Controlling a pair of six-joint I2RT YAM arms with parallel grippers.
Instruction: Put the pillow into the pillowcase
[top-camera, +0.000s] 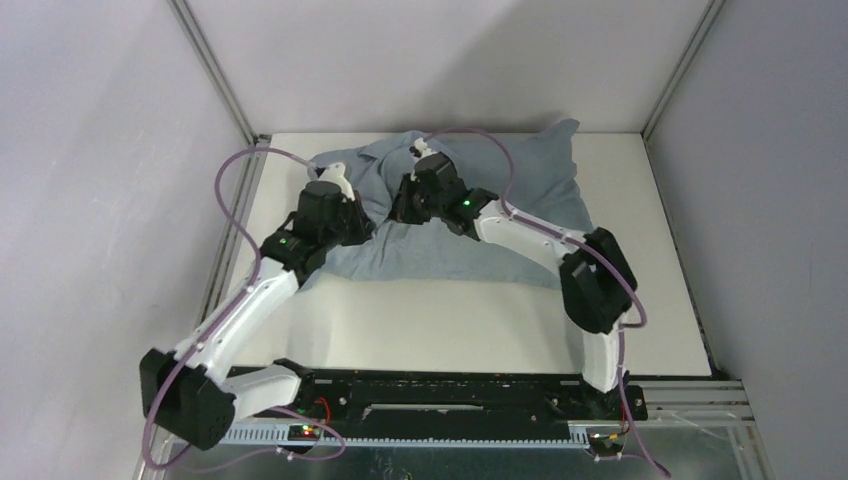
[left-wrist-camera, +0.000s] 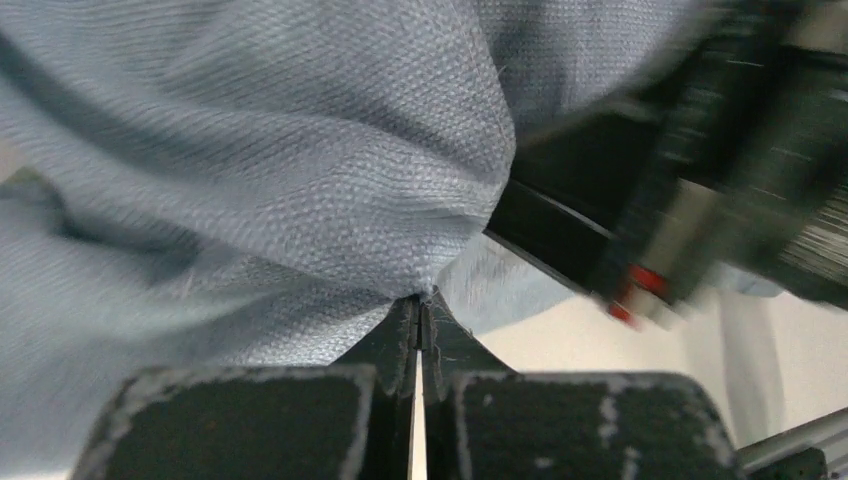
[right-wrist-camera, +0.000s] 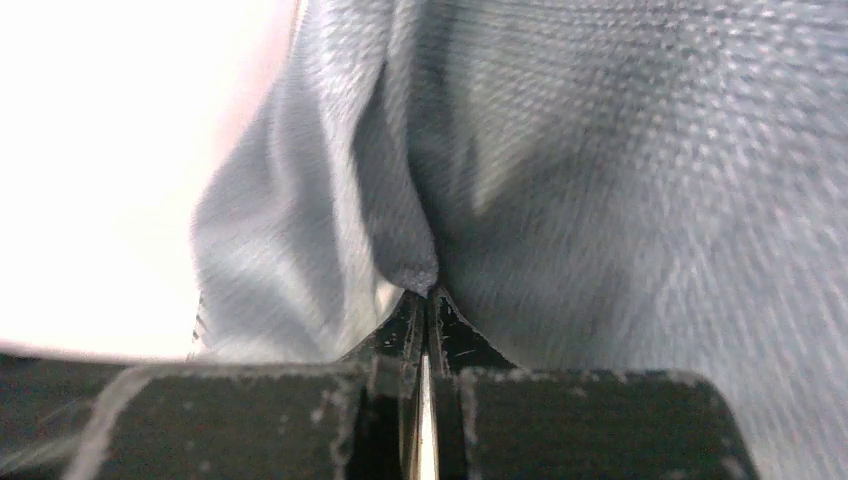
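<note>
Left hand (left-wrist-camera: 418, 306) and right hand (right-wrist-camera: 428, 296) each pinch the pillowcase (top-camera: 450, 256).

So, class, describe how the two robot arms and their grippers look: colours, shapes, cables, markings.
The left arm and right arm: white tubular links, bulky black joint housings, small green lights, looping lilac cables. The left gripper and right gripper: flat black fingers, scuffed whitish.

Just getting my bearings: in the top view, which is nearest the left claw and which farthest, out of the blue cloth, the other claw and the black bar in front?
1. The pillowcase: pinched in the left gripper.
2. The right gripper: just to its right, also gripping the cloth.
3. The black bar: at the table's near edge.
</note>
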